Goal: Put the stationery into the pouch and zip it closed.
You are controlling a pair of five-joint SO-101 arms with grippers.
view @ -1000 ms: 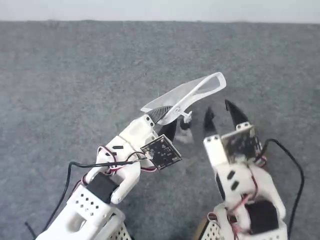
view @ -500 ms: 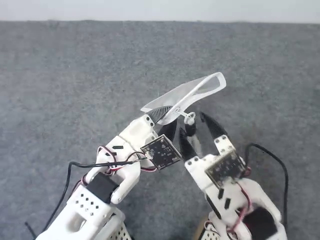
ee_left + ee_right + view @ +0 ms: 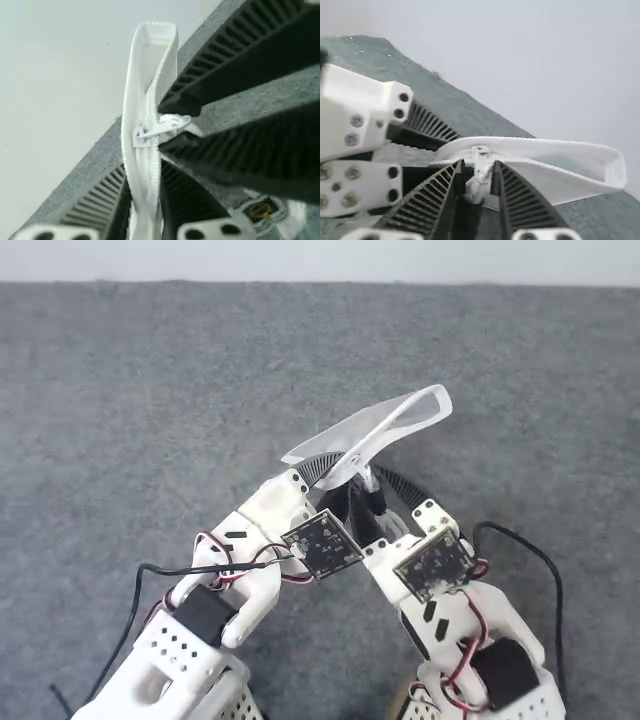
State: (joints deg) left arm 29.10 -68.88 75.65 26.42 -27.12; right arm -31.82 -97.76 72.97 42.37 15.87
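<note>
The white pouch [image 3: 392,424] is held off the grey mat, tilted up toward the far right, its zipper edge facing the arms. My left gripper [image 3: 330,480] is shut on the pouch's near end [image 3: 145,200]. My right gripper [image 3: 374,483] sits beside it, and its black fingers [image 3: 225,65] are closing on the small white zipper pull [image 3: 169,123]. In the right wrist view the zipper pull [image 3: 479,172] stands between my own converging fingers [image 3: 520,200], with the pouch [image 3: 560,165] stretching away behind it and the left gripper's fingers [image 3: 427,127] to one side.
The grey mat [image 3: 130,410] stretches bare on all sides of the arms, ending at a pale wall [image 3: 320,260] at the back. Both arm bases and their black cables [image 3: 530,550] crowd the front edge.
The right arm swung in from the right toward the pouch, and its open fingers are closing around the zipper pull. The left arm and the pouch stayed still.
</note>
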